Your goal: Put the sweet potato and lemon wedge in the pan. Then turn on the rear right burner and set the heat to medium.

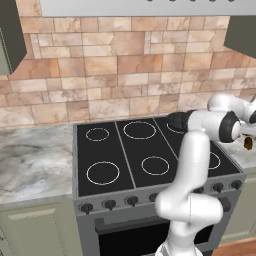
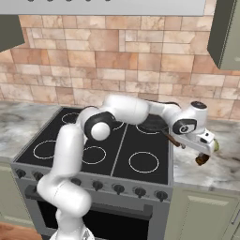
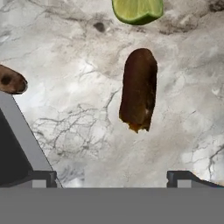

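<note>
In the hand view the sweet potato [image 3: 138, 89], a brown elongated lump, lies on the marble counter straight ahead of my open gripper [image 3: 113, 179]. Nothing sits between its fingertips [image 3: 41, 178]. The yellow-green lemon wedge [image 3: 137, 9] rests just beyond the sweet potato. In the right base view the gripper [image 2: 205, 153] hangs right of the stove, directly over the sweet potato [image 2: 202, 160], with the lemon wedge [image 2: 216, 146] beside it. The dark pan [image 2: 154, 124] sits on the rear right burner [image 2: 143, 131], its handle [image 2: 169, 137] pointing toward the counter.
The brown tip of the pan handle [image 3: 11, 80] and the stove's grey edge [image 3: 22, 131] lie left of the hand. Knobs [image 2: 118, 188] line the stove front. The marble counter [image 2: 206, 176] extends right of the cooktop, and the tiled wall [image 2: 140, 61] stands behind it.
</note>
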You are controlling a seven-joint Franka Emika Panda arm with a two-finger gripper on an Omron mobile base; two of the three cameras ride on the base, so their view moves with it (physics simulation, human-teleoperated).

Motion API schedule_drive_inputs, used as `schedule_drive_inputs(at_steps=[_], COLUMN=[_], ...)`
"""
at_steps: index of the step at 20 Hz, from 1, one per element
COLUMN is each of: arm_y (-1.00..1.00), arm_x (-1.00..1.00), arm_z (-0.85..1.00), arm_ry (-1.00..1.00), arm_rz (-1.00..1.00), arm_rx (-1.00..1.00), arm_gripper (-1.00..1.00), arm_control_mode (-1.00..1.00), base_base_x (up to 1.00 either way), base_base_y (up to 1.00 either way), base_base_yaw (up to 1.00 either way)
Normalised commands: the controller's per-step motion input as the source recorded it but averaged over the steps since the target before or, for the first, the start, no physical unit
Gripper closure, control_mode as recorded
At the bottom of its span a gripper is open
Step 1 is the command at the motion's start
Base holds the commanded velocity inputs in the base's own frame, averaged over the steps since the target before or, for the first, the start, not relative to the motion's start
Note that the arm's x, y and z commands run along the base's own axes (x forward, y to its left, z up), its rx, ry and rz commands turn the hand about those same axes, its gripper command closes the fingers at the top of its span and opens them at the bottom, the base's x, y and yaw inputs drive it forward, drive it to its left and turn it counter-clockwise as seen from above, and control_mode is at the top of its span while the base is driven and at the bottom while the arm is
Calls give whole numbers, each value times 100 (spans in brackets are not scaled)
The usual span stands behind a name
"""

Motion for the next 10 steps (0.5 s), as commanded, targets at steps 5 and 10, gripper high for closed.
schedule_drive_inputs(at_steps=[5, 10], arm_y=[-43, -35], arm_x=[38, 23], arm_z=[-10, -16], arm_ry=[0, 0], arm_rz=[0, 0], arm_rx=[0, 0], arm_gripper=[-100, -100], arm_control_mode=[-100, -100], base_base_x=[0, 0], base_base_y=[0, 0], base_base_yaw=[0, 0])
